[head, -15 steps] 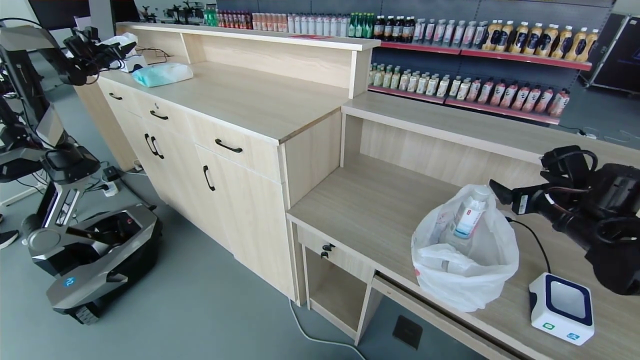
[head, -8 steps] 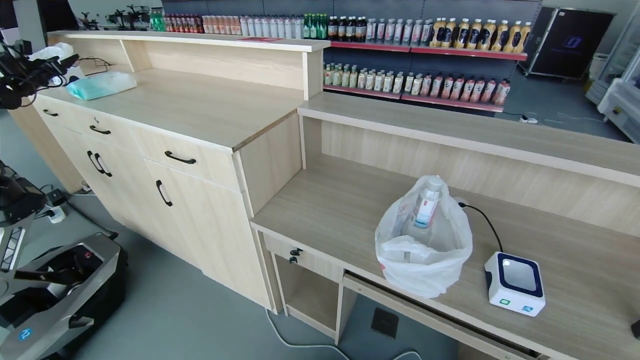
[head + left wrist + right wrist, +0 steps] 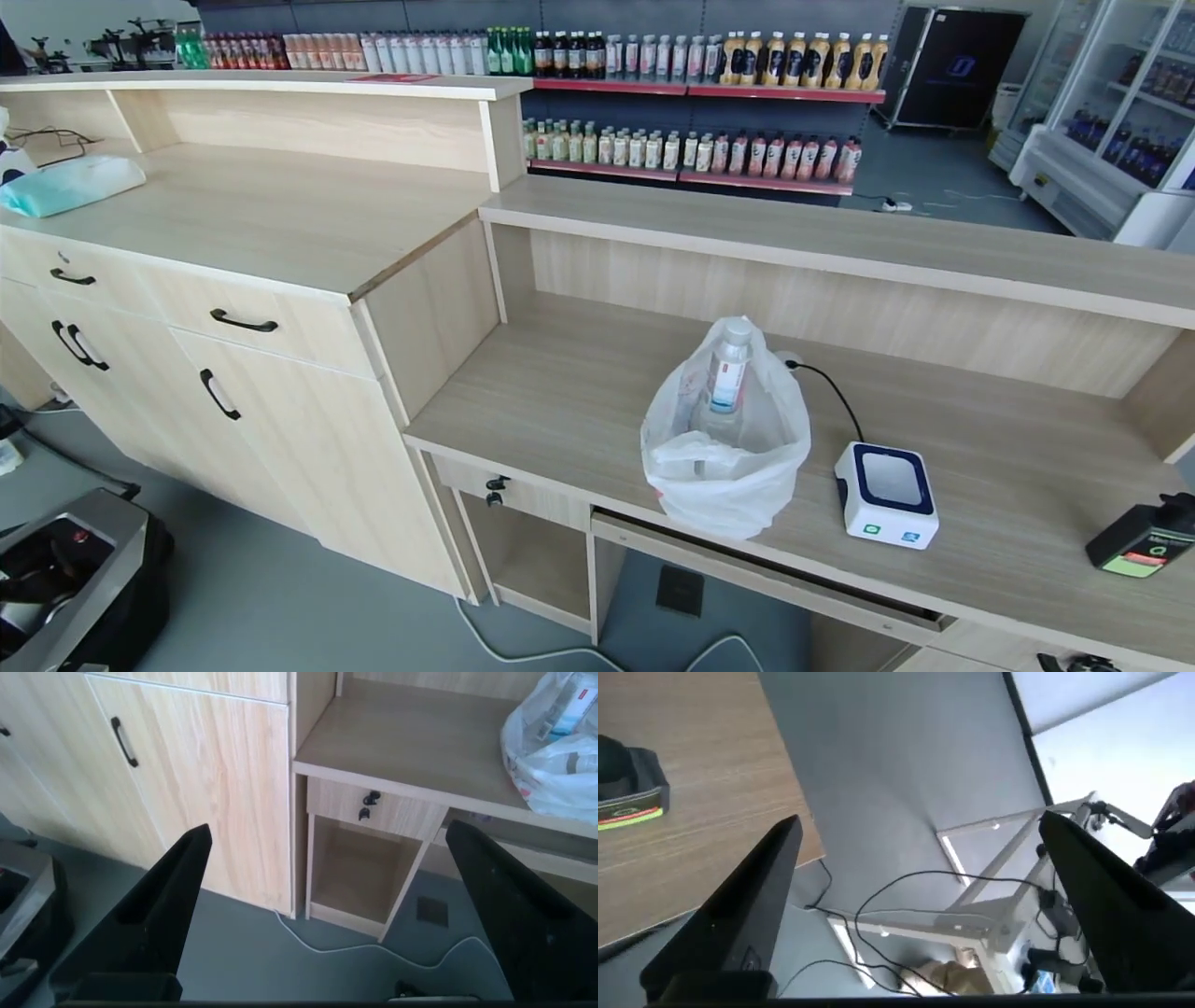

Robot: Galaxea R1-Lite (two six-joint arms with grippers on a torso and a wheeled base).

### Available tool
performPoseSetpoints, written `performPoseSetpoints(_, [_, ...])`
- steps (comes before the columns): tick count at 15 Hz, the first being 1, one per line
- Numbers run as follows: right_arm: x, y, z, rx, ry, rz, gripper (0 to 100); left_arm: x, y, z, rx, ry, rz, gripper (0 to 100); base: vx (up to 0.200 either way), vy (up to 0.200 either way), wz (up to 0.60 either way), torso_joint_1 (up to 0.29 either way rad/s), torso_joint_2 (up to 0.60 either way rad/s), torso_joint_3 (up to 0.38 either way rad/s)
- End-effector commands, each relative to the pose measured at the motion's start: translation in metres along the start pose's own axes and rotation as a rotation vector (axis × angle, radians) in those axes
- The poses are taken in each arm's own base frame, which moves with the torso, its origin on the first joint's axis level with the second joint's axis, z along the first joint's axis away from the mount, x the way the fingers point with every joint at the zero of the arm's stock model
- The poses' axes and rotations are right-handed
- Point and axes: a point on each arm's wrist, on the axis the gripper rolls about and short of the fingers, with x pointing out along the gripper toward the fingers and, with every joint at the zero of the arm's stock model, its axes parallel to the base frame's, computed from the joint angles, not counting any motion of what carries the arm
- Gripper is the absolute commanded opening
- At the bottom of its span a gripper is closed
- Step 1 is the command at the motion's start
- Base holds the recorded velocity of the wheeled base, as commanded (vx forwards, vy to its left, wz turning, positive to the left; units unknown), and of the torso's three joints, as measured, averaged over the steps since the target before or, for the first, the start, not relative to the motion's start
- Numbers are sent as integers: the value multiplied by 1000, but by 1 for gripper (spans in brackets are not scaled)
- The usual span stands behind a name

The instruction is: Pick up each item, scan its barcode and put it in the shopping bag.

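Left pincer (image 3: 329,829) first: its two dark fingers are spread wide with nothing between them, and it hangs high over the grey floor (image 3: 271,952). It faces the front of the light wooden table (image 3: 579,392). Straight beyond it are a small wooden drawer with a black key lock (image 3: 372,803) and the open niche beneath. To one side is a cupboard door with a black bar handle (image 3: 123,742).

Over to the right pincer (image 3: 920,819): it is spread wide too and holds nothing. It sits off the far right end of the table, above grey floor and loose black cables. A black handheld device with a green and red label (image 3: 626,789) lies on the tabletop near it.

On to the table itself. The translucent white plastic shopping bag (image 3: 726,457) stands near the front edge with its mouth open. Inside is a clear bottle with a white cap and a blue and white label (image 3: 727,373), its neck poking above the rim. There is more in the bag, but I cannot tell what.

Just beside the bag on the right sits a white box scanner with a dark blue frame (image 3: 887,492), window facing up. A thin black cord (image 3: 836,397) runs from it towards the back panel.

Far left, on the higher table section, lies a pale green soft pack (image 3: 70,182). Red shelves of bottled drinks (image 3: 691,149) line the wall behind.
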Motion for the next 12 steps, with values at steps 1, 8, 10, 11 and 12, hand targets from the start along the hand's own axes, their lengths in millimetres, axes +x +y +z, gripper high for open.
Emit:
performPoseSetpoints(1, [53,11,-27,-157,55,49,100,0,0,0,0,1,0,100,0,0,0,0,0,0])
performPoseSetpoints(8, [82,42,-57,-442,-125,421,100,0,0,0,0,0,0,100,0,0,0,0,0,0])
performPoseSetpoints(10, [90,47,-60,-463,-158,471,100,0,0,0,0,1,0,100,0,0,0,0,0,0])
performPoseSetpoints(11, [95,51,-63,-471,-172,501,100,0,0,0,0,0,0,100,0,0,0,0,0,0])
performPoseSetpoints(12, [97,52,-64,-470,-175,511,100,0,0,0,0,0,0,100,0,0,0,0,0,0])
